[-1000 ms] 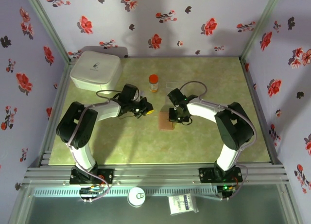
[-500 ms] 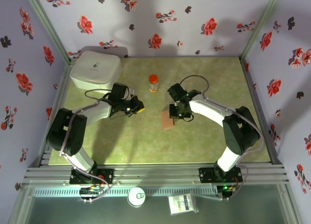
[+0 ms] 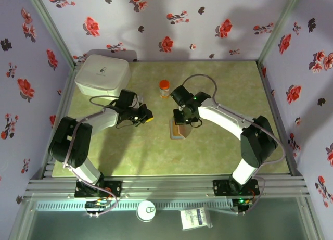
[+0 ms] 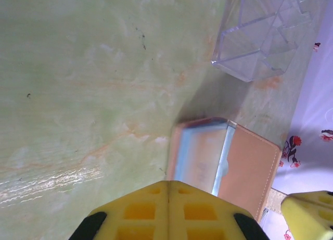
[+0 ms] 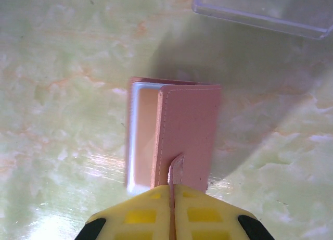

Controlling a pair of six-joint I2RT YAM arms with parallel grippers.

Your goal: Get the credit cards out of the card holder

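Note:
The reddish-brown card holder (image 5: 187, 125) lies mid-table, also seen from above as the card holder (image 3: 177, 130). My right gripper (image 5: 171, 187) is shut on its small clasp tab and holds the cover flap partly raised. Under the flap a grey-blue inner panel (image 5: 139, 130) shows. No separate credit cards can be made out. In the top view the right gripper (image 3: 181, 121) sits over the holder's far end. My left gripper (image 4: 168, 184) is shut with nothing in it, a short way left of the card holder (image 4: 250, 164). From above the left gripper (image 3: 145, 115) hovers apart from the holder.
A clear plastic compartment box (image 4: 263, 29) stands just beyond the holder, its edge also visible as the clear box (image 5: 265, 8). An orange-capped bottle (image 3: 164, 88) stands behind, and a white case (image 3: 102, 75) fills the back-left corner. Floral walls enclose the green table (image 3: 218, 146).
The left gripper drew back to the left, away from the holder. The right gripper shifted left over the holder, and the flap now stands partly raised.

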